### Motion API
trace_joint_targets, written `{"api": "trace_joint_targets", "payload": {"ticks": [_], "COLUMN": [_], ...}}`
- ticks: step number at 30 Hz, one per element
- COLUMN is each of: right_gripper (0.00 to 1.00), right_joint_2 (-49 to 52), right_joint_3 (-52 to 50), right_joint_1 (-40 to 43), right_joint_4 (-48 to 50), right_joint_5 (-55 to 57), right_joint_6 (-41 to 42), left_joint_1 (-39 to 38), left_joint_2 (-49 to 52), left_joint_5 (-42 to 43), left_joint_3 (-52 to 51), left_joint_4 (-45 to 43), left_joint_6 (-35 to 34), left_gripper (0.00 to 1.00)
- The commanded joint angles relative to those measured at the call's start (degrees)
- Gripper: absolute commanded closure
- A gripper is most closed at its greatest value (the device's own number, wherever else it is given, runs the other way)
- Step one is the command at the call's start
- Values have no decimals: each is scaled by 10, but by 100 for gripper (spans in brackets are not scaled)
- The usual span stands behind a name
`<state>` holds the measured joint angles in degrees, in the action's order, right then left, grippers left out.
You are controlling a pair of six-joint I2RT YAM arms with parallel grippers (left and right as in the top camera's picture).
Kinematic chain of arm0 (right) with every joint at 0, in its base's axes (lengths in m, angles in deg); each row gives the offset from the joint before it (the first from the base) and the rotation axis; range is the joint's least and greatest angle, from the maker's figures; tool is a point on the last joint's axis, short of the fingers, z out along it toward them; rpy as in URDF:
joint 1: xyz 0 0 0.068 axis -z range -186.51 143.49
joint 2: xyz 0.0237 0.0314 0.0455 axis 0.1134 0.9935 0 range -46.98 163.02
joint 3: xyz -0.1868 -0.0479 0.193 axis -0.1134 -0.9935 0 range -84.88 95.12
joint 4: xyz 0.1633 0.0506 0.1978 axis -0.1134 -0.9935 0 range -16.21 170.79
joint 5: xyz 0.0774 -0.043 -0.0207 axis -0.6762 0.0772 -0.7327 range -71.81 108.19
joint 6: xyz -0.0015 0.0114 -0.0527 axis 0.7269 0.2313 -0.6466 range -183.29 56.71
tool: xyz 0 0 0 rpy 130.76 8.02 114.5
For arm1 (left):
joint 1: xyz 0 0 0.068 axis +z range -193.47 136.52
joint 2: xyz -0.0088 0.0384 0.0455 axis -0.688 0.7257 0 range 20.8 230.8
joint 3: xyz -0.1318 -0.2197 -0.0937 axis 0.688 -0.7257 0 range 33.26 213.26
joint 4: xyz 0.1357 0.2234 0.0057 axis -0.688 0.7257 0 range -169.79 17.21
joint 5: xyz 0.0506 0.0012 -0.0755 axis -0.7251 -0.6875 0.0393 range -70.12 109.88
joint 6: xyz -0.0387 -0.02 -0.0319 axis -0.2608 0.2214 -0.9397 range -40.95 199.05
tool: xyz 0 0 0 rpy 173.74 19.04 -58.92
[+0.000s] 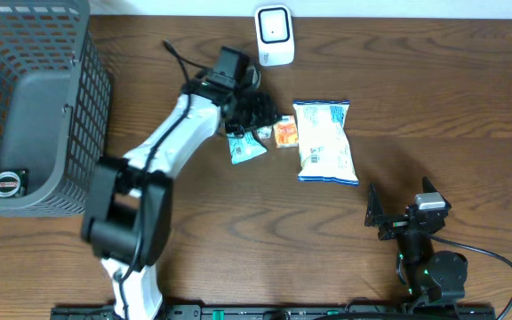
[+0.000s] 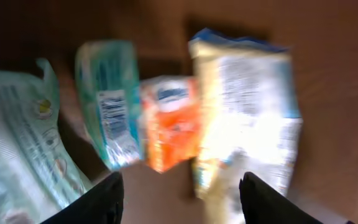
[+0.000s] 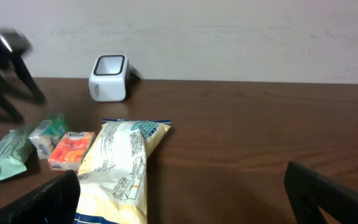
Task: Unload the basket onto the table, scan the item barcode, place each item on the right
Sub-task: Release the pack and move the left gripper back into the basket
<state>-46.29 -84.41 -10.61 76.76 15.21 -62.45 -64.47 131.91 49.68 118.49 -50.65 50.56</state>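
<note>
Near the back middle of the counter (image 1: pixel 238 231), the left end effector (image 2: pixel 182 194) hung above a row of four packets, its fingers (image 2: pixel 107 199) apart with nothing between them (wrist view smeared, so detail was poor). Below it, left to right in that view, lay a crumpled teal sachet (image 2: pixel 17 149), a small teal pack (image 2: pixel 107 118) with its printed barcode facing up, an orange packet (image 2: pixel 169 121) touching that pack, and a large pale bag (image 2: pixel 247 106) just beside the orange one. All four lay flat on the wood; none was lifted. The scanner (image 1: pixel 274 34) stood near the far edge, a little beyond the cluster, with bare wood between them. The right end effector (image 3: pixel 188 199) was held well up at the near right corner, well apart from the goods, spread wide and holding nothing. A grey mesh basket (image 1: pixel 60 124) occupied the left end. My reading: the step in hand was leaving the laid-out packets and heading back to the basket for the next item. The round tin in the basket looked the likeliest pick, though I could not tell for certain which item was meant. The next move would call for taking the fingers over to the basket, closing on the tin, then carrying it to the scanner with the barcode turned toward the window.
</note>
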Motion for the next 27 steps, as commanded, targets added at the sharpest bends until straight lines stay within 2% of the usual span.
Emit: {"api": "trace_joint_targets", "payload": {"ticks": [1, 5, 11, 13, 14, 20, 23, 27], "right_gripper": [1, 1, 1, 1, 1, 1, 1, 1], "right_joint_2": [-3, -3, -3, -3, -3, -3, -3, -3], "right_joint_3": [-1, -1, -1, -1, -1, -1, -1, -1], "right_joint_1": [-3, -3, -3, -3, -3, -3, -3, -3], "right_joint_4": [-2, -2, -2, -2, -2, -2, -2, -2], "right_joint_5": [0, 0, 0, 0, 0, 0, 0, 0], "right_joint_6": [4, 4, 4, 4, 4, 4, 4, 4], "left_joint_1": [17, 44, 95, 114, 125, 189, 225, 273], "left_joint_2": [-76, -155, -247, -270, -282, -319, -323, -322], "left_joint_5": [10, 4, -83, -88, -89, -104, -184, -337], "left_joint_3": [23, 23, 23, 23, 23, 23, 23, 23], "left_joint_4": [-3, -18, -21, -21, -24, -40, -40, -28], "left_joint_6": [28, 69, 89, 88, 89, 125, 124, 124], "left_gripper": [41, 41, 39, 14, 8, 7, 7, 7]}}
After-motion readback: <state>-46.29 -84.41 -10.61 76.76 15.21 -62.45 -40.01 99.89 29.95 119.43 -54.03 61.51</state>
